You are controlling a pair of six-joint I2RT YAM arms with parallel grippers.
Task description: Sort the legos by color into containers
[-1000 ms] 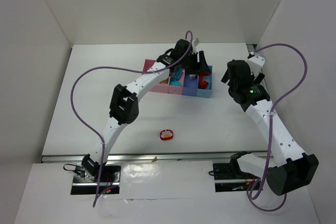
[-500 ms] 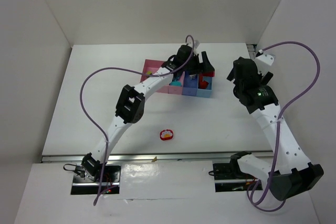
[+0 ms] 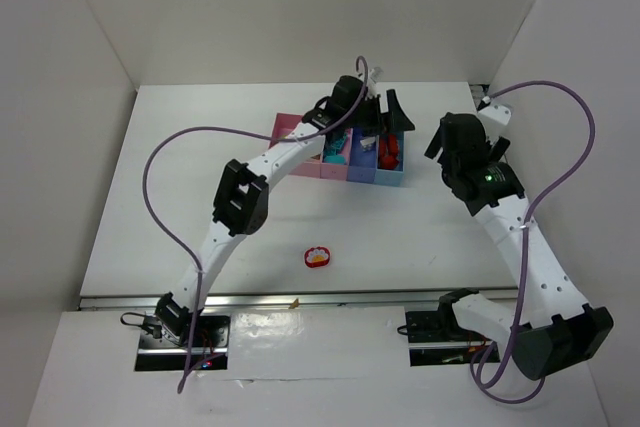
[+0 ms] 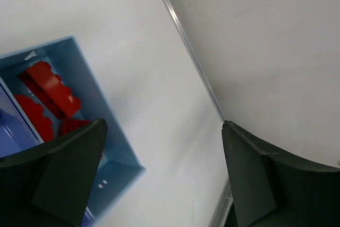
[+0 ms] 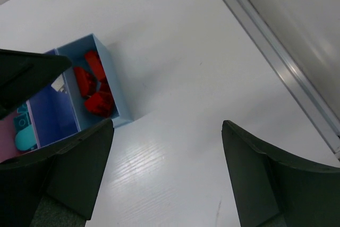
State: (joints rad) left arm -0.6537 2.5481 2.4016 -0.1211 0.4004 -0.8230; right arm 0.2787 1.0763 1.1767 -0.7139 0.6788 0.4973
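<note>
The containers (image 3: 300, 125) stand as a joined row at the back of the table, pink on the left and blue on the right. Several red legos (image 4: 49, 85) lie in the light blue end bin (image 5: 120, 107), also seen as red legos (image 5: 90, 87) from the right wrist. A cyan lego (image 5: 25, 137) rests in a pink bin. My left gripper (image 3: 385, 120) hovers open and empty over the right end of the row, its jaws (image 4: 163, 126) wide apart. My right gripper (image 3: 447, 144) is open and empty over bare table to the right of the bins, seen also as right gripper (image 5: 167, 125).
A round red-rimmed piece (image 3: 317, 257) with white and yellow bits inside sits alone on the table in front of the row. White walls close off the back and both sides, and a metal strip (image 5: 276, 59) runs along the right wall's foot.
My left gripper has opened from mostly open to wide open above the right-hand bins. The right arm has shifted only slightly.
</note>
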